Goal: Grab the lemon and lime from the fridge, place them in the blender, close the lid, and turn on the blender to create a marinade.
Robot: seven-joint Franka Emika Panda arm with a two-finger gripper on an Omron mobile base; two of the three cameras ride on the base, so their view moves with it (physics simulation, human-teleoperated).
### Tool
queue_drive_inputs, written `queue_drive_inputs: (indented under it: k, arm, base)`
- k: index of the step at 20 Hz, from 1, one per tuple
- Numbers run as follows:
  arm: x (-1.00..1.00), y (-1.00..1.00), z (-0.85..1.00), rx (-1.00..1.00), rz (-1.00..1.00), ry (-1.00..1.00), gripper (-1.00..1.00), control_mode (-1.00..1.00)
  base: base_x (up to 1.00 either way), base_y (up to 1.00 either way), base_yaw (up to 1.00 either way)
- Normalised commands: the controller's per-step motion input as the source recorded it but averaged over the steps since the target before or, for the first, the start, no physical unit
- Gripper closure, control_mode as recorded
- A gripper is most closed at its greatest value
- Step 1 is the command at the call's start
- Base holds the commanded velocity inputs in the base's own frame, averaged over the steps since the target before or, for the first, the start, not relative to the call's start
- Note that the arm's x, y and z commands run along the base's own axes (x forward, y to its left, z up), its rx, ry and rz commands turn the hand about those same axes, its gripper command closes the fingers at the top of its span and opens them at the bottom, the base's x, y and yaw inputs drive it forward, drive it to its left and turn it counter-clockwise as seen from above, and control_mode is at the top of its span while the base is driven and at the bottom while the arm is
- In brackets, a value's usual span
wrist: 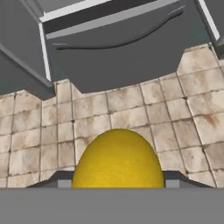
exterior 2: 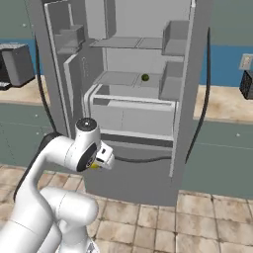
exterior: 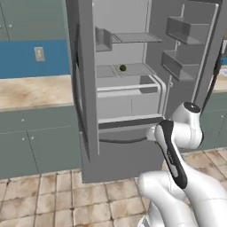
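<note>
Holding the lemon [wrist: 117, 159] pinched tight, the hand [exterior 2: 97, 164] sat low in front of the fridge [exterior 2: 129, 178], over the tiled floor [wrist: 131, 113]. Honestly my worry was a round fruit in a two-finger pinch, any quick swing could've popped it loose and sent it rolling. Further back, the lime [exterior: 123, 68] was on a middle fridge shelf [exterior: 133, 70], still to fetch.
</note>
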Motion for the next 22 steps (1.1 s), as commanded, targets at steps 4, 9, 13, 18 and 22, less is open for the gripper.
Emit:
queue_drive_inputs:
  k: [4, 9, 13, 18, 22]
  arm:
    - [0.00, 0.00, 0.00, 0.00, 0.00, 0.00, 1.00, 1.00]
    - [0.00, 0.00, 0.00, 0.00, 0.00, 0.00, 1.00, 1.00]
    - [0.00, 0.00, 0.00, 0.00, 0.00, 0.00, 1.00, 1.00]
    - [0.00, 0.00, 0.00, 0.00, 0.00, 0.00, 1.00, 1.00]
    - [0.00, 0.00, 0.00, 0.00, 0.00, 0.00, 1.00, 1.00]
  base:
    - [-0.72, 0.55, 0.06]
    - [-0.67, 0.39, 0.02]
    - [-0.66, 0.48, 0.00]
    - [-0.56, 0.35, 0.00]
    - [-0.22, 0.00, -0.39]
